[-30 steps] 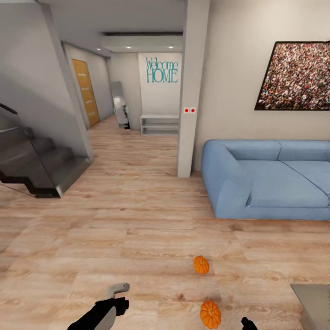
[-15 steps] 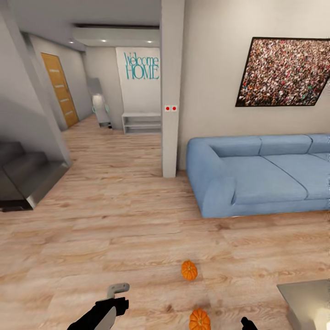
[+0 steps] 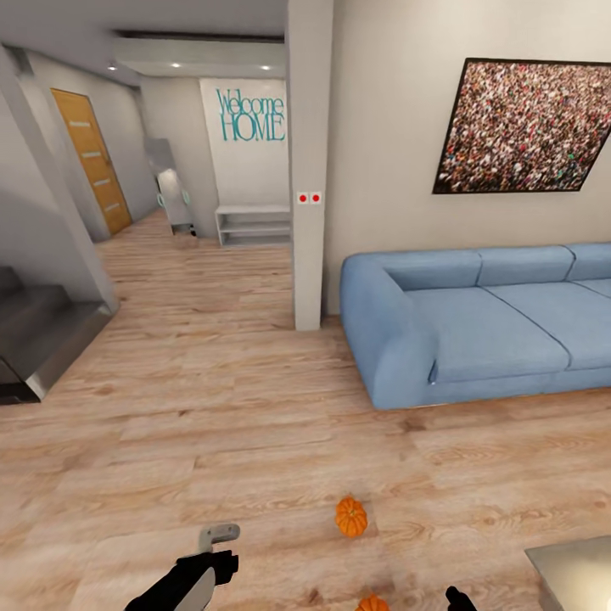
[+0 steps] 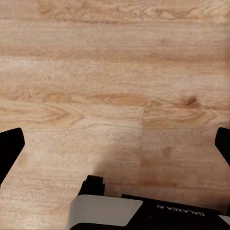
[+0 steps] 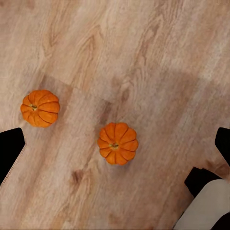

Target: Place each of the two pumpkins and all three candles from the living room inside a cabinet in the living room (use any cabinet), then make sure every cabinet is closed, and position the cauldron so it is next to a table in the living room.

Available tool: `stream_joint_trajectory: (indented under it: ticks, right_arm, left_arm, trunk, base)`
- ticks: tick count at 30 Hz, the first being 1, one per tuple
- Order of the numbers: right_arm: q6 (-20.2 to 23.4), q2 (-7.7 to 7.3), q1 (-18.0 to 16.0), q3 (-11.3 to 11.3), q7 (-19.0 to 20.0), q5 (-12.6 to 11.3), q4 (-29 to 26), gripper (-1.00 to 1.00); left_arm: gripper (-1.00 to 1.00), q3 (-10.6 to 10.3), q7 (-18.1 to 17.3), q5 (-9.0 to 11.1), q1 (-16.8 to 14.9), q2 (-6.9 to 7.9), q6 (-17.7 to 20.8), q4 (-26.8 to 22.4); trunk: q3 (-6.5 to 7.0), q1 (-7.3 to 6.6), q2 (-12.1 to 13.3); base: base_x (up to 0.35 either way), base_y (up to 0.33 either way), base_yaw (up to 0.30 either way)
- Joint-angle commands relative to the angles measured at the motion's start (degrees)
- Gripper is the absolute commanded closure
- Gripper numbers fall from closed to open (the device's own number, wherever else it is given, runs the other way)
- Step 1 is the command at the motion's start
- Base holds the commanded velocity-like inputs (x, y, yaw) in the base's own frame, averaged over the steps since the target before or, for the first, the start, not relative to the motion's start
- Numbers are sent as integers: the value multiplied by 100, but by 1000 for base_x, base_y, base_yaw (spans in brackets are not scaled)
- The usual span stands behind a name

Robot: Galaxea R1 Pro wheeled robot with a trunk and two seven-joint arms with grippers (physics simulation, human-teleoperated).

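Observation:
Two small orange pumpkins lie on the wood floor close in front of me, one whole (image 3: 351,517) and one cut by the picture's bottom edge (image 3: 372,603). The right wrist view looks down on both, one pumpkin (image 5: 117,143) under the gap between the fingers and the other pumpkin (image 5: 40,108) off to the side. My right gripper (image 5: 115,146) is open above the floor, holding nothing. My left gripper (image 4: 115,143) is also open over bare floor, and its arm (image 3: 204,568) sits low in the head view. The candles, cabinet and cauldron are out of view.
A blue sofa (image 3: 475,327) stands against the right wall under a framed picture (image 3: 522,127). A grey table corner (image 3: 577,573) pokes in at the bottom right. A white pillar (image 3: 309,170), dark stairs (image 3: 34,339) and a hallway with a low shelf (image 3: 253,225) lie ahead.
The camera has turned and moved, so the whole scene shifted: the pumpkins sit lower in the picture and more of the sofa shows. Both arms keep their pose.

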Motion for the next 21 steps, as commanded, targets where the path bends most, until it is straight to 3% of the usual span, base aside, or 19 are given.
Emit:
stream_joint_trajectory:
  ticks: [1,7,21]
  right_arm:
    - [-7,4,-6,39,37,-59,17,-100]
    - [-10,3,-6,43,37,-58,17,-100]
    - [-11,19,-6,53,37,-40,15,-100]
  left_arm:
    - [-100,-32,41,35,-4,4,22,-11]
    - [-100,-32,39,26,-4,4,22,-11]
    - [-100,-40,33,15,-4,6,9,-11]
  trunk:
    - [-7,3,-5]
    - [-8,3,-5]
    - [-8,3,-5]
  base:
    - [245,94,-1]
    - [143,59,0]
    - [-20,2,0]
